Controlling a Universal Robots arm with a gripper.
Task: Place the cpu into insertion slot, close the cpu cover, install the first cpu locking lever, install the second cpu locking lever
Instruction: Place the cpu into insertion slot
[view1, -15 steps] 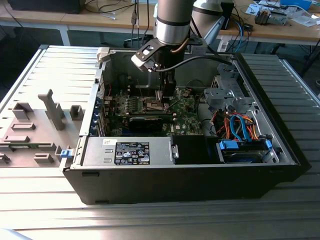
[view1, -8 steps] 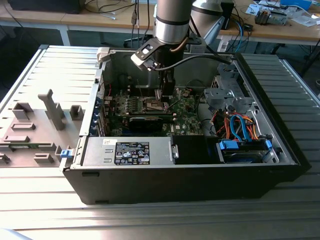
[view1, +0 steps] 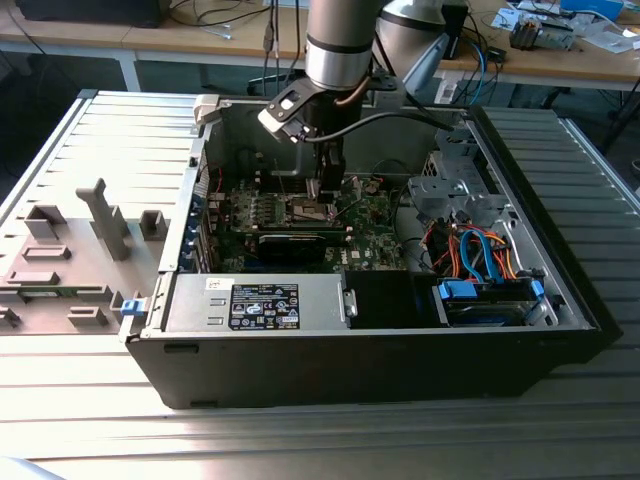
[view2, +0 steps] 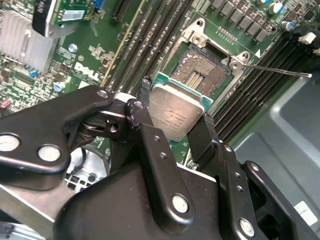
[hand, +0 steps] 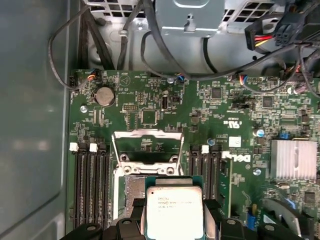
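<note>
the gripper (view2: 176, 116) has its jaws clenched on two opposite edges of the cpu (view2: 179, 111), held flat over the near edge of the open insertion slot (view2: 206, 70), whose dark recess lies just ahead between the long black slots (hand: 92, 185) of the green board (hand: 200, 107), cpu cover (hand: 147, 134) raised beyond

Square cpu (view2: 177, 112), dull silver top on a green base, is held close over the dark, metal-edged insertion slot (view2: 202, 75), not seated. Silvery cpu cover (hand: 148, 134) stands raised open at the slot's edge.
</note>
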